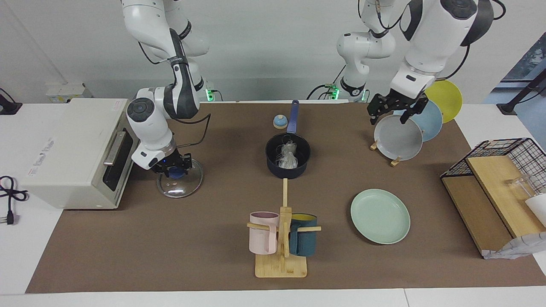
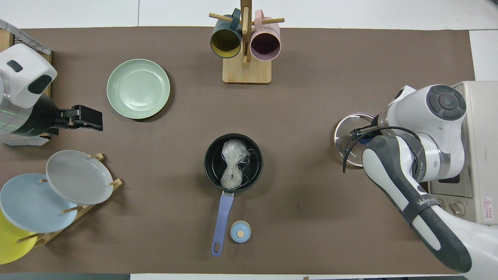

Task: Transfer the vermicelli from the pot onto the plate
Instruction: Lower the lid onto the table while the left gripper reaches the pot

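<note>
The dark navy pot point(image 1: 273, 167) stands mid-table with its blue handle point(image 2: 222, 216) toward the robots. The whitish vermicelli point(image 1: 289, 154) lies as a clump inside it, also in the overhead view point(image 2: 233, 163). The pale mint green plate point(image 1: 379, 216) lies bare, farther from the robots and toward the left arm's end point(image 2: 138, 88). My right gripper point(image 1: 175, 167) is down at the blue knob of a glass lid point(image 1: 181, 187) lying on the table beside the oven. My left gripper point(image 1: 389, 120) is open and empty, up over the grey plate point(image 1: 399, 138).
A white toaster oven point(image 1: 72, 153) stands at the right arm's end. A wooden mug stand point(image 1: 281, 264) with a pink and a teal mug stands farther out than the pot. A plate rack holds grey, light blue point(image 1: 431, 121) and yellow plates. A small blue bell point(image 1: 279, 122) sits by the handle. A wire-and-wood rack point(image 1: 490, 187) is at the left arm's end.
</note>
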You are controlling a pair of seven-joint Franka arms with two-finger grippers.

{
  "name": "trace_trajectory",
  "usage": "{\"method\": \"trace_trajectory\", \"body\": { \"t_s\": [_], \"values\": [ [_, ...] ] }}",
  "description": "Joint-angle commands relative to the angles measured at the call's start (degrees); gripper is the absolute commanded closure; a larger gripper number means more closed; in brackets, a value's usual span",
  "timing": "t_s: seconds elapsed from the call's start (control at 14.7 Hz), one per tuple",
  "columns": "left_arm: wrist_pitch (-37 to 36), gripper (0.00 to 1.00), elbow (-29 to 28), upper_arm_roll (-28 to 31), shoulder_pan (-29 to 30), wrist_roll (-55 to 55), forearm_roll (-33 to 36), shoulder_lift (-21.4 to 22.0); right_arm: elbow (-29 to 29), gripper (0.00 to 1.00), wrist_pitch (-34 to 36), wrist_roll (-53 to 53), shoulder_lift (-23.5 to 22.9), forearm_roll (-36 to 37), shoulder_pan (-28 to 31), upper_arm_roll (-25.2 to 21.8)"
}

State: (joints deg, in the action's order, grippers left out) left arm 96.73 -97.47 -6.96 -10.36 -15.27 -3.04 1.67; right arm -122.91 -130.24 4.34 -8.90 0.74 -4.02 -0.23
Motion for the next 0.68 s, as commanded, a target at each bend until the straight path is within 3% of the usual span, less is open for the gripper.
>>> {"method": "trace_trajectory", "body": {
  "t_s": [0.0,0.14,0.34,0.61],
  "values": [
    [6.77,0.00,-2.37,0.37,-8.33,-8.17,-2.23,-2.88,0.12,0.00,0.86,1.46,1.87,0.41,1.20,0.76],
    [11.87,0.00,-4.12,0.37,-14.48,-12.14,-2.41,-6.40,4.94,0.00,7.34,1.46,1.95,0.41,1.29,0.58],
    [22.50,0.00,-10.44,0.37,-20.99,-11.98,-2.41,-9.92,17.22,0.00,22.96,1.11,2.04,0.41,1.90,0.58],
    [28.60,0.00,-14.06,0.37,-23.47,-11.37,-2.33,-13.17,31.22,0.00,39.43,1.11,3.53,0.49,2.17,-0.29]
  ]
}}
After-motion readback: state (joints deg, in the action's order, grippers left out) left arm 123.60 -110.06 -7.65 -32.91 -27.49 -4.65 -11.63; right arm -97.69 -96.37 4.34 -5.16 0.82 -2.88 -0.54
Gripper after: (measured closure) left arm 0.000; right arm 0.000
